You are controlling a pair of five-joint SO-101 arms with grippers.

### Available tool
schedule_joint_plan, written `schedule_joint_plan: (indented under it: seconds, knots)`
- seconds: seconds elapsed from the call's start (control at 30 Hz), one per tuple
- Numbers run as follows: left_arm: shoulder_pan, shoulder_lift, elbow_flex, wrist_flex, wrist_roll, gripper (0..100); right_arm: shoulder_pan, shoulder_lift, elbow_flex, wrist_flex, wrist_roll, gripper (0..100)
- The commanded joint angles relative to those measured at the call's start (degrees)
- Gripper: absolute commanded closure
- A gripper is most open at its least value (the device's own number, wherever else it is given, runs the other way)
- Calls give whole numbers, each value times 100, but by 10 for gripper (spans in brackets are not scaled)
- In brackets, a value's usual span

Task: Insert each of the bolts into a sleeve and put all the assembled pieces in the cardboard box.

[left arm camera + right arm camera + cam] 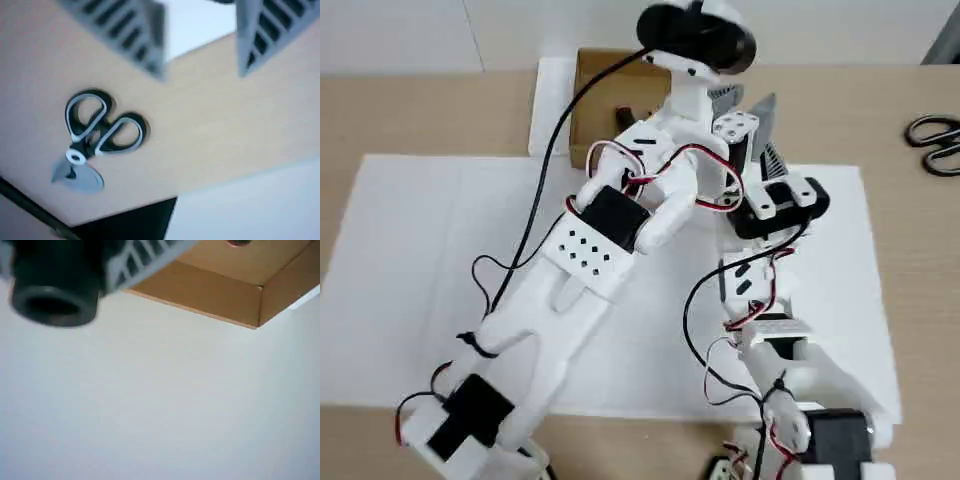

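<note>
Hollow black sleeve (54, 302) — flat-walled cardboard box (200, 290)

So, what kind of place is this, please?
Probably a robotics lab or workshop bench: two small robot arms stand at a wooden table, with a white sheet, a cardboard box and scissors on it.

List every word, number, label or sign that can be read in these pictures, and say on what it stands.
None: no readable text stands on the box, the sleeve, the scissors or the white sheet.
</note>
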Motion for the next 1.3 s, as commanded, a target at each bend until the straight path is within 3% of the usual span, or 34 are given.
schedule_joint_plan:
  seconds: [0.0, 0.13, 0.23, 0.33, 0.47, 0.57, 0.63, 0.7, 0.87, 1.0, 1.17, 1.27]
  knots:
    - [-132, -44, -136, -176, 0, 992, -13, -13, -237, -84, 70, 995]
    - [-211, -9, -136, -185, 18, 990, 242, -57, -237, 620, -9, 996]
    - [-308, 0, -110, -141, 413, 994, 910, -66, -642, 1587, -774, 996]
    - [-492, 229, -145, -35, 1213, 994, 1763, -66, -1495, 3090, -1741, 996]
    - [-527, 826, -681, 501, 1371, 994, 2598, -66, -2796, 5270, -2330, 996]
    - [-571, 1081, -1437, 1143, 1363, 994, 2923, -66, -3429, 6440, -2365, 996]
    - [-545, 1143, -1842, 1521, 958, 994, 3099, -66, -3719, 6985, -2365, 996]
    - [-501, 1222, -2070, 1495, 607, 994, 3222, -92, -3938, 7477, -2347, 996]
    - [-545, 1530, -2484, 1890, 563, 994, 3389, -910, -4176, 8708, -2330, 996]
    - [-475, 1908, -2818, 2312, 580, 994, 3275, -1815, -4176, 9200, -1820, 996]
    - [-273, 2338, -3574, 2681, 519, 994, 3204, -2396, -4158, 9578, -1732, 996]
    - [-141, 2620, -3996, 3323, 308, 994, 3310, -2440, -4158, 9701, -1723, 996]
